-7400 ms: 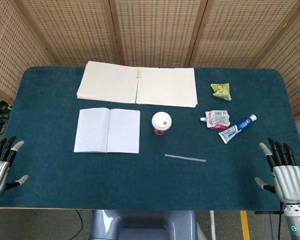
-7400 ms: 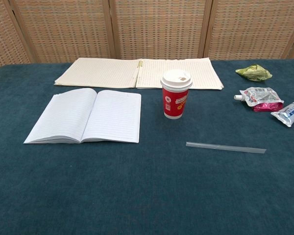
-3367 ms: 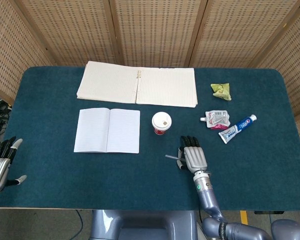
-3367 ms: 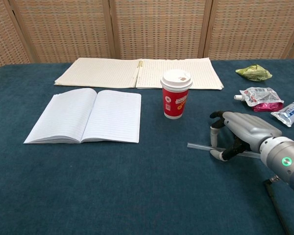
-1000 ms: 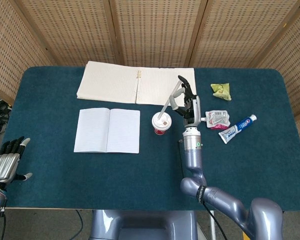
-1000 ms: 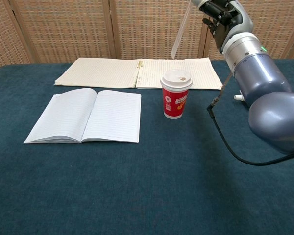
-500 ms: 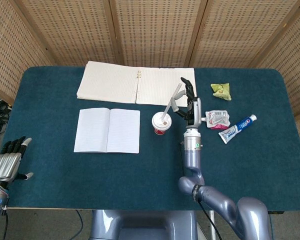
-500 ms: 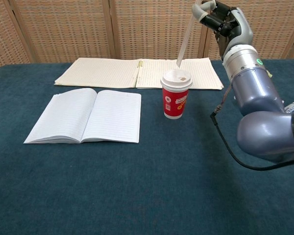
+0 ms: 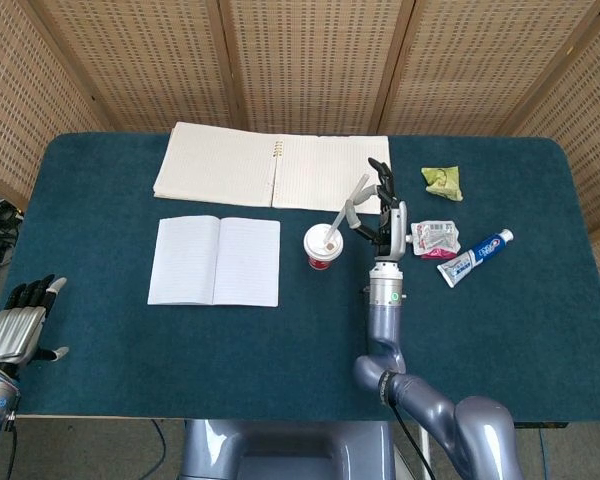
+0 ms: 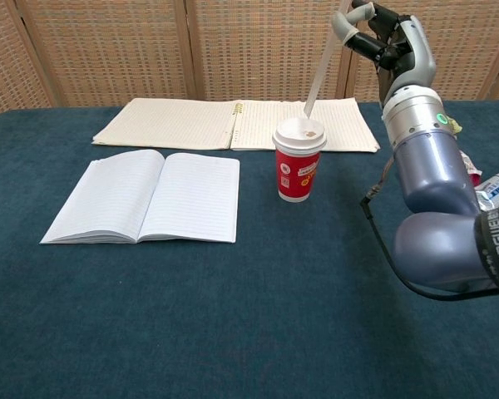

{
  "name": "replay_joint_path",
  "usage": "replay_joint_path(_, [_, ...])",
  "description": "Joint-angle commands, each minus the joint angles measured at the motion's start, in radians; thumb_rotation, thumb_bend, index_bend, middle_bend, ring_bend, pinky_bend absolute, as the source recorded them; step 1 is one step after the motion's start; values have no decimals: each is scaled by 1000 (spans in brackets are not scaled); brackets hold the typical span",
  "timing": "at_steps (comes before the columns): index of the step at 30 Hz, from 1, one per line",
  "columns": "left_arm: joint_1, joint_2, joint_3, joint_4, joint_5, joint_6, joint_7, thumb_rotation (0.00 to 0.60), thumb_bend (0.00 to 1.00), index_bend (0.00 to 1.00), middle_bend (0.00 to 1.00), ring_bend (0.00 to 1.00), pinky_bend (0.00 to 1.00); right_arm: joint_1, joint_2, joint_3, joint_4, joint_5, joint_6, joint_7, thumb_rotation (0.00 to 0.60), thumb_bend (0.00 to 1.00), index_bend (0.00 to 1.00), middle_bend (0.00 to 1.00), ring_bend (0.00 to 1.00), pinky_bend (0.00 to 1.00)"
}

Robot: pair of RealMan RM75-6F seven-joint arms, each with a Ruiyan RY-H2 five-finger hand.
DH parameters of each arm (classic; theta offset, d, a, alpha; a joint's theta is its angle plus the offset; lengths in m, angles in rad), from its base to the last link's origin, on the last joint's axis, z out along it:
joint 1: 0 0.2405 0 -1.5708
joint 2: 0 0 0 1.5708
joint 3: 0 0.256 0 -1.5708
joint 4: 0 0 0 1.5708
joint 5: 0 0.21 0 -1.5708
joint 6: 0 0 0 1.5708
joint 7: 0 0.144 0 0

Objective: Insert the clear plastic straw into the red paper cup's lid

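The red paper cup (image 10: 297, 174) with a white lid (image 9: 323, 241) stands upright mid-table, right of the small open notebook. My right hand (image 10: 386, 41) is raised above and to the right of the cup and pinches the upper end of the clear plastic straw (image 10: 322, 71). The straw (image 9: 349, 209) slants down to the left, its lower tip just above the lid (image 10: 299, 132), near the far rim. Whether the tip touches the lid cannot be told. My left hand (image 9: 18, 320) hangs at the table's near left corner, fingers apart, holding nothing.
A small open notebook (image 9: 214, 261) lies left of the cup, a large spiral notebook (image 9: 275, 179) behind it. To the right of my right arm (image 10: 437, 191) lie a foil pouch (image 9: 436, 238), a toothpaste tube (image 9: 475, 256) and a crumpled green wrapper (image 9: 442, 181).
My right hand has moved left and forward to the cup and the straw's lower tip has come closer to the lid's top. The left hand has come down.
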Motion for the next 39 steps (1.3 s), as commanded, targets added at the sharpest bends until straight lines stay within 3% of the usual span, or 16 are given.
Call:
replay_joint_path(1, [-1, 0, 1, -1, 0, 0, 1, 600, 70, 0, 0, 0, 0, 0, -4, -2, 8, 3, 5, 5, 600, 544, 663, 245, 3, 0])
replay_joint_path(39, [-8, -1, 10, -1, -4, -9, 7, 600, 70, 0, 0, 0, 0, 13, -48, -35, 78, 14, 15, 25, 600, 544, 661, 243, 3, 0])
